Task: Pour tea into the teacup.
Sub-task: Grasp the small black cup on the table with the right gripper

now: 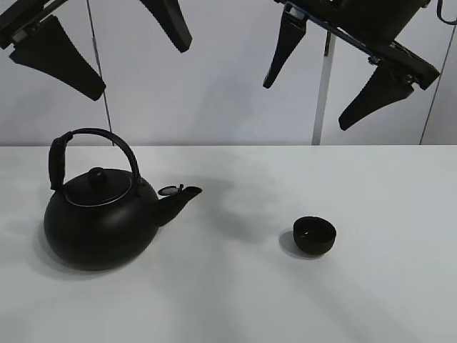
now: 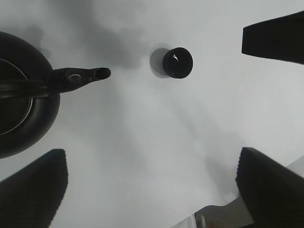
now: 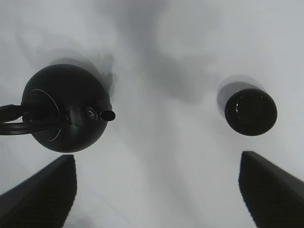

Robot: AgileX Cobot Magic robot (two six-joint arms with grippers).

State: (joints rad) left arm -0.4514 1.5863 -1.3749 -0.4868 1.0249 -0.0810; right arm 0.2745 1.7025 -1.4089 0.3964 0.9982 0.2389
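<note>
Both grippers are wide open and holding nothing. The left gripper [image 1: 140, 70] has its two black fingers [image 1: 61, 61] spread far apart, hanging high above the table [image 1: 235, 307], roughly over the kettle [image 1: 100, 221] but nowhere near touching it. Its wrist camera looks down between the splayed fingers [image 2: 33, 194] at bare tabletop, with the kettle [image 2: 23, 109] off to one edge.

Same deal with the right gripper [image 1: 305, 106]: jaws spread, empty, up in the air on the right, tilted so its fingers [image 1: 375, 96] slope down and to the left. Both arms sit up top and point downward, and only their ends are in view.

Down below, the kettle stands upright on the left of the table, arched handle up, lid on, spout [image 1: 178, 200] pointing right toward the teacup [image 1: 314, 236]. The teacup sits upright on the table right of centre, well apart from the kettle and more or less under the right gripper. There's a glint inside the cup [image 3: 250, 112], but I can't tell if there's any liquid in there.
</note>
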